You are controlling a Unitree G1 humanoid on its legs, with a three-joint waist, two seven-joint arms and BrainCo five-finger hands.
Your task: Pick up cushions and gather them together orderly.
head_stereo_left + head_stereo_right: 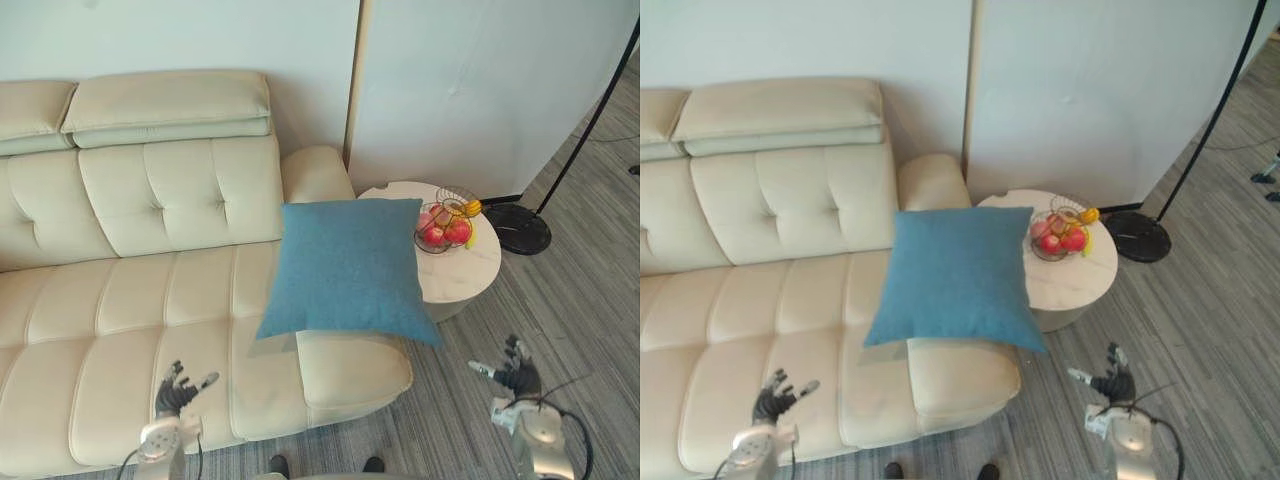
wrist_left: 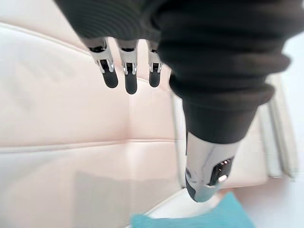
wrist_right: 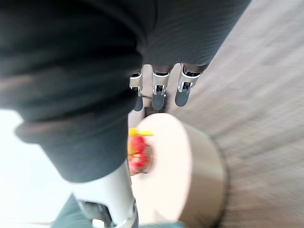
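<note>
A blue square cushion (image 1: 348, 265) leans on the right armrest of the cream sofa (image 1: 130, 300), its lower corners sticking out above the seat and past the armrest. My left hand (image 1: 177, 392) hovers low in front of the sofa seat, fingers relaxed and holding nothing; its fingers (image 2: 124, 76) point at the cream seat. My right hand (image 1: 512, 370) is over the carpet to the right of the sofa, open and empty, well below and right of the cushion. A corner of the cushion (image 2: 199, 219) shows in the left wrist view.
A round white side table (image 1: 460, 262) stands right of the armrest with a wire bowl of fruit (image 1: 445, 226) on it. A floor lamp's black base (image 1: 520, 228) and pole stand further right. Grey carpet (image 1: 570, 300) spreads in front. A white wall panel stands behind.
</note>
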